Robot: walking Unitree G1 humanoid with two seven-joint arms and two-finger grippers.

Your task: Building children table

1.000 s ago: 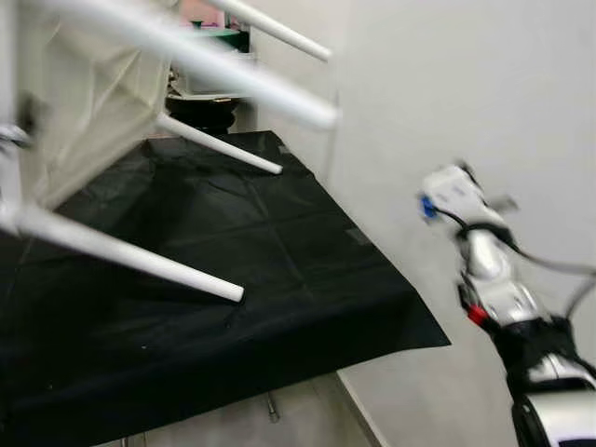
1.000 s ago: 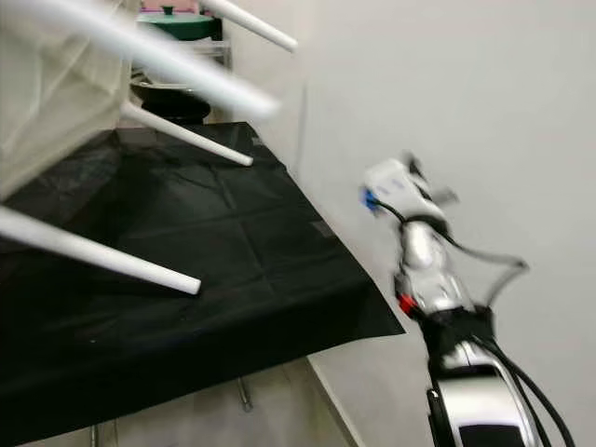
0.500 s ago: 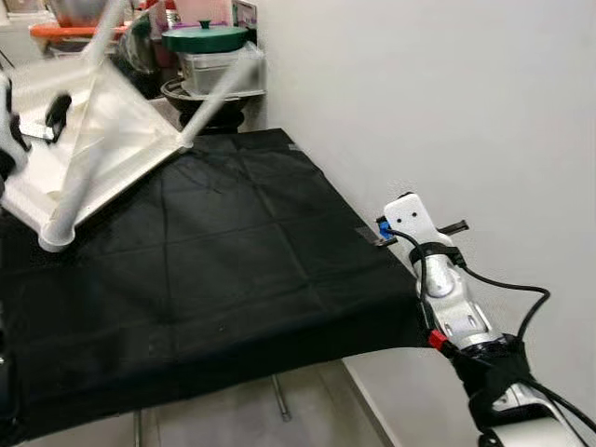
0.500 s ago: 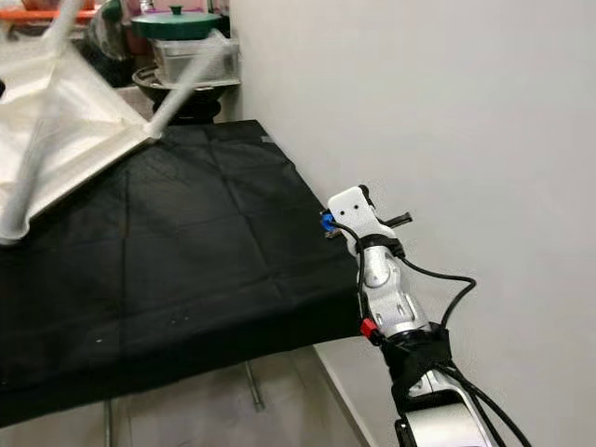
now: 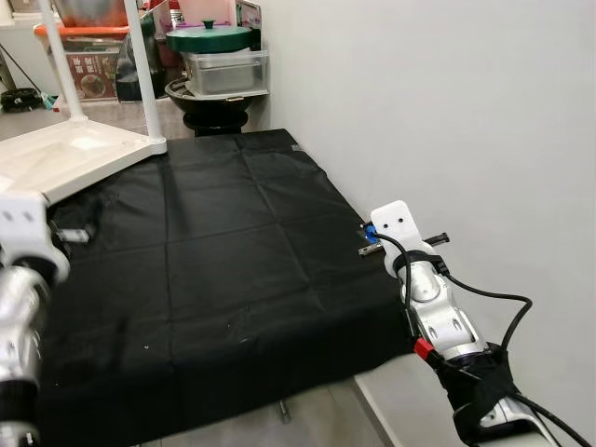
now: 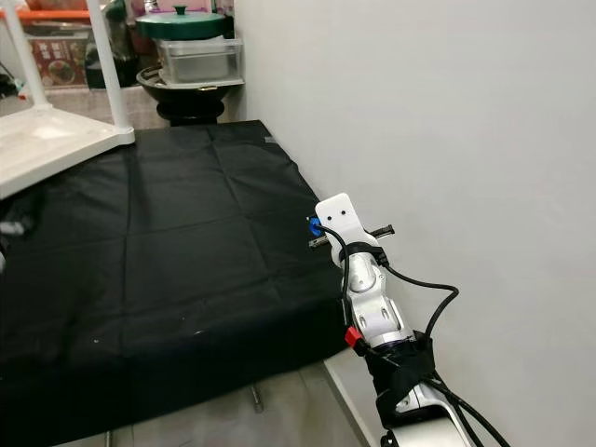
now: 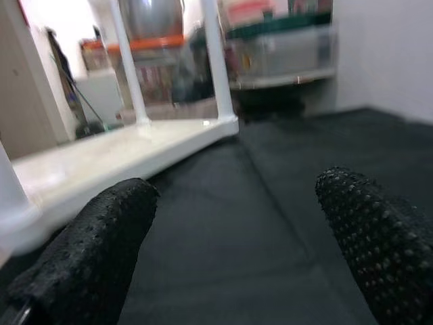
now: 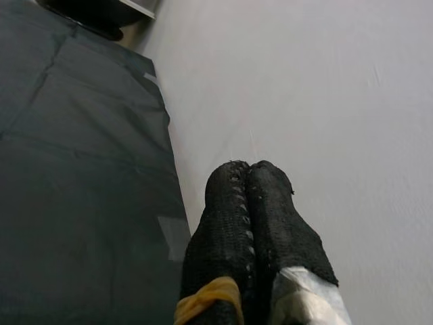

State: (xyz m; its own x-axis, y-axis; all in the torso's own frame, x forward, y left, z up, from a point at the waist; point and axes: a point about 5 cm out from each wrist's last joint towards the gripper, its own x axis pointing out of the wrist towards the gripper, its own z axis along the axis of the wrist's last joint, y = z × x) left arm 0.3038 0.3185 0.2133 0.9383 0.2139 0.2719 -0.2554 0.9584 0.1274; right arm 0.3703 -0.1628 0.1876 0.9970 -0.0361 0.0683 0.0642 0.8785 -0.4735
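The white children's table [image 5: 79, 154] lies upside down at the far left of the black cloth [image 5: 233, 251], with its top on the cloth. Its legs [image 5: 149, 74] point straight up. My left gripper [image 7: 237, 193] is open and holds nothing; it hovers well above the cloth, just short of the tabletop's edge [image 7: 135, 145]. My left wrist [image 5: 23, 244] is at the cloth's left side. My right arm [image 5: 428, 298] reaches to the cloth's right edge by the wall. The right gripper [image 8: 249, 177] is shut on nothing, with its fingers pressed together.
A white wall [image 5: 447, 112] runs close along the right of the cloth. At the back stand a green-lidded pot [image 5: 209, 37] on clear plastic boxes and a black bowl [image 5: 209, 98]. The cloth's front edge [image 5: 233, 391] hangs above the floor.
The white table, tilted in the air before, now rests upside down on the cloth with its legs up. My left gripper is off it. The camera view has hardly shifted.
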